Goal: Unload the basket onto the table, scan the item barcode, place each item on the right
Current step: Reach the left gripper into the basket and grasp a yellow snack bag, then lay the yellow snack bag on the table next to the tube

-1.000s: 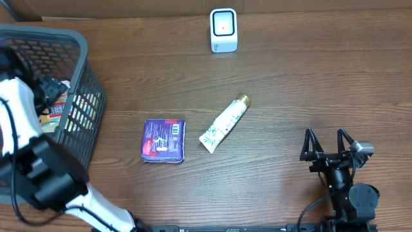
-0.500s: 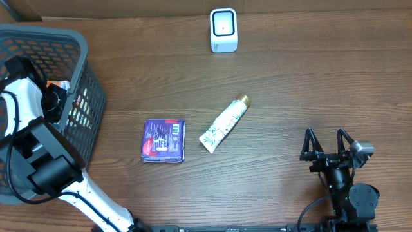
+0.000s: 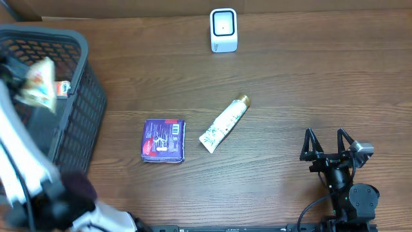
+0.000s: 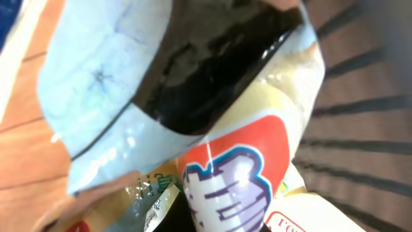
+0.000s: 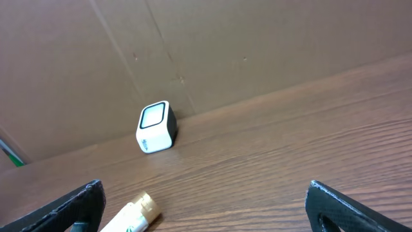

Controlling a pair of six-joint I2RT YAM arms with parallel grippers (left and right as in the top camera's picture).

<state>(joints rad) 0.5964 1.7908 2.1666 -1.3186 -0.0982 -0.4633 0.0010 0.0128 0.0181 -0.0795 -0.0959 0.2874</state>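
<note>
Pouch (image 3: 37, 82), crinkly plastic w/ pale-blue, black & orange print, hung over the basket (image 3: 90, 103) at the far-left edge of the counter (image 3: 290, 84), up around rim level and not resting on anything inside. Left arm (image 3: 16, 154) was a white blur in the overhead view, so exact pose unclear. Left fingers were closed tight on the pouch; the wrist view was filled by it at v. close range, fingertips themselves not distinguishable. No barcode showed on the visible face, so can't tell which side carries it.

Right fingers (image 3: 326, 138) stood spread wide, empty, parked at the front-right of the counter, well apart from everything.

Scanner (image 3: 223, 30), small white unit, stood at back centre, well apart from the pouch. Between them lay a purple box (image 3: 163, 140) & a tube (image 3: 224, 122), near each other, not touching.

Progress, as judged: pick done, item gripped & clear of the basket contents. Left to do: carry across to scanner, turn barcode side to its window, hold for a read. So early stage, approx first third. At least one more orange-labelled item (image 3: 62, 86) lay in the basket.
</note>
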